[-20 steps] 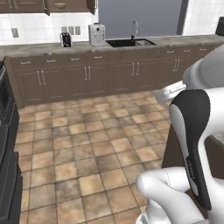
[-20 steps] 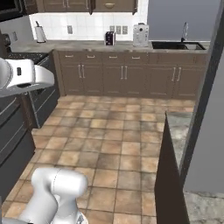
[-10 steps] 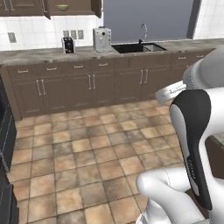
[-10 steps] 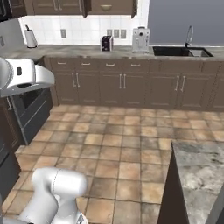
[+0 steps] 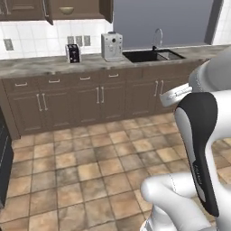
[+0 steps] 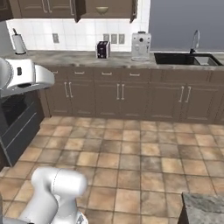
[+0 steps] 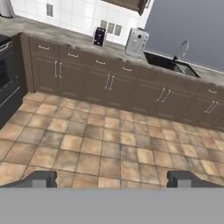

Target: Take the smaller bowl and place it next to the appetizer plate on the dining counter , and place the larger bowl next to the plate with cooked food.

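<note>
My gripper [image 7: 113, 180] is open, its two dark fingertips [image 7: 40, 179] wide apart with nothing between them, and it looks down over tiled floor toward the wall cabinets. A corner of the grey marbled dining counter [image 6: 204, 208] shows at the lower right of the right base view. A bowl shows in the open wall cabinet; the appetizer plate and the plate with cooked food are out of view. The white arm rises at the right of the left base view.
A long back counter [image 5: 40, 66] carries a toaster [image 5: 72, 53], a coffee machine [image 5: 112, 46] and a sink [image 5: 153, 55]. A dark oven [image 6: 17, 116] stands at the left. Brown tiled floor [image 6: 131, 162] lies open between me and the cabinets.
The whole picture has shifted in both base views, so the base has moved. The dining counter has slid to the lower right corner of the right base view. The gripper stays open.
</note>
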